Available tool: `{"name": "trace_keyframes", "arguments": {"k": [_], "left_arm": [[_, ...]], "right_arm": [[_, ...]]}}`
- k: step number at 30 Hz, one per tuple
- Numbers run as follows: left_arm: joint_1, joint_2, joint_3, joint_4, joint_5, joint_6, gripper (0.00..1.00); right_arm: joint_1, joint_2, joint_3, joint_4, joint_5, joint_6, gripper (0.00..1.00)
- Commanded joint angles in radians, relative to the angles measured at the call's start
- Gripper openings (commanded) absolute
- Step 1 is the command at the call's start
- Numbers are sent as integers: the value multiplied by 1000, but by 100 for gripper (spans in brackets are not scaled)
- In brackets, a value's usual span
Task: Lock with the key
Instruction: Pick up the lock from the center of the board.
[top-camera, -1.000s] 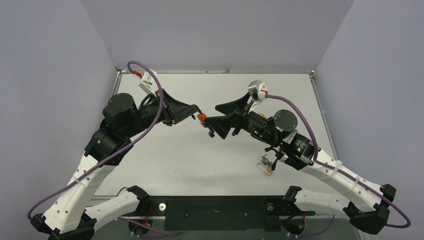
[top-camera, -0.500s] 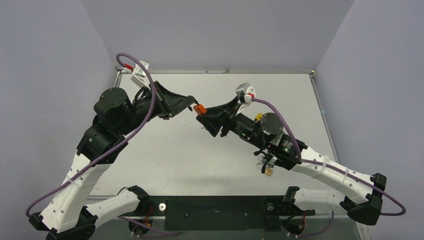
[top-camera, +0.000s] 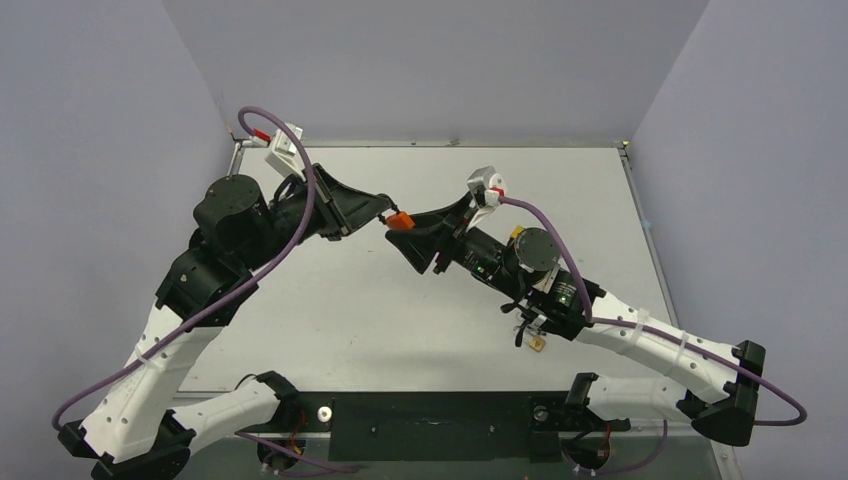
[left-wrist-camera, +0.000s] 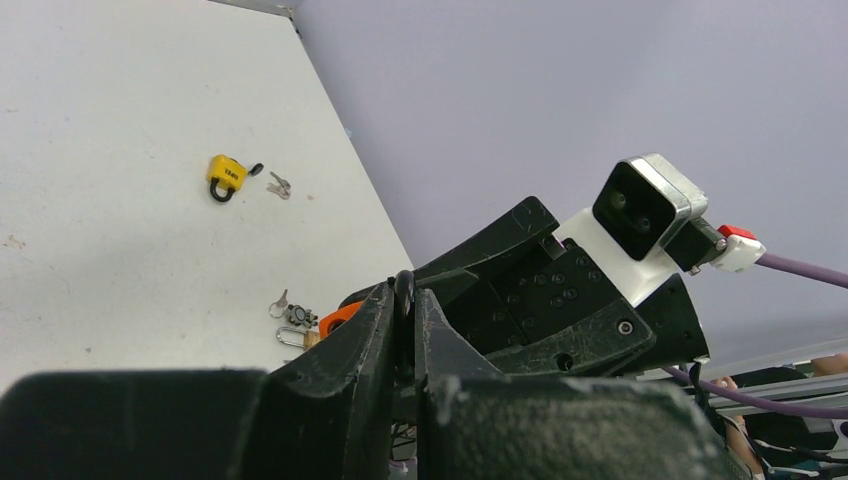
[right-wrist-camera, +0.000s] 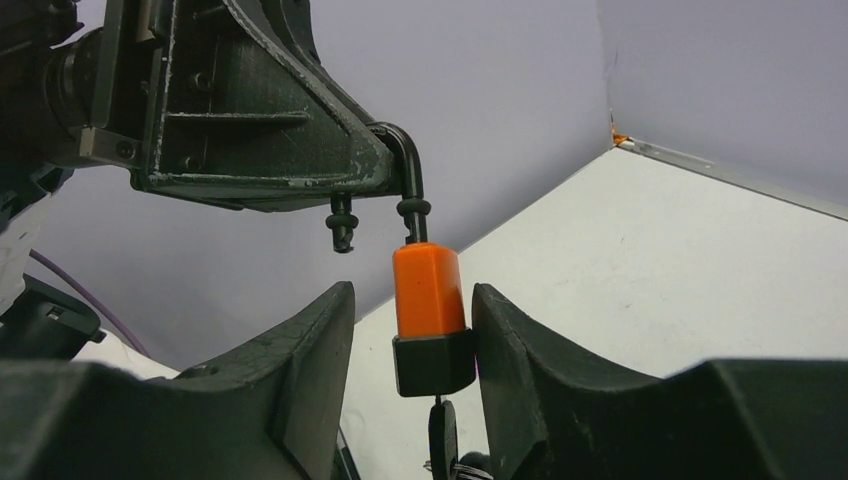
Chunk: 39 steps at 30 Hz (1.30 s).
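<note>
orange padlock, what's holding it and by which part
The orange padlock is held once: left gripper on its black shackle, right gripper still open around its body.

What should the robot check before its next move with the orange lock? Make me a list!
1. Right gripper squeezing the orange lock: not yet, still open around it.
2. Left gripper pinching the lock's hoop: ok.
3. Hoop pushed shut: not ok, one end hangs outside the lock.
4. Key in the keyhole: ok.
5. Yellow lock away on the table: ok.
</note>
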Motion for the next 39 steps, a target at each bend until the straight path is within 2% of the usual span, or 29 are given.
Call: {"name": "trace_keyframes", "arguments": {"k": [1,12,18,25,39], "left_arm": [[-8,-1,66,66,-15,0,0],[-9,0,82,65,-19,1,0],[-9,9,96,65,-10,3,0],[-11,11,86,63,-8,3,0],[-25,17,92,72,-5,-5,0]], "right_arm": [[9,-8,-23,81,16,15,43],[9,-30,-58,98,43,27,44],[9,-39,-72,117,44,45,38],[10,-74,-84,137,82,51,38],[29,-42,-71,132,77,46,38]]}}
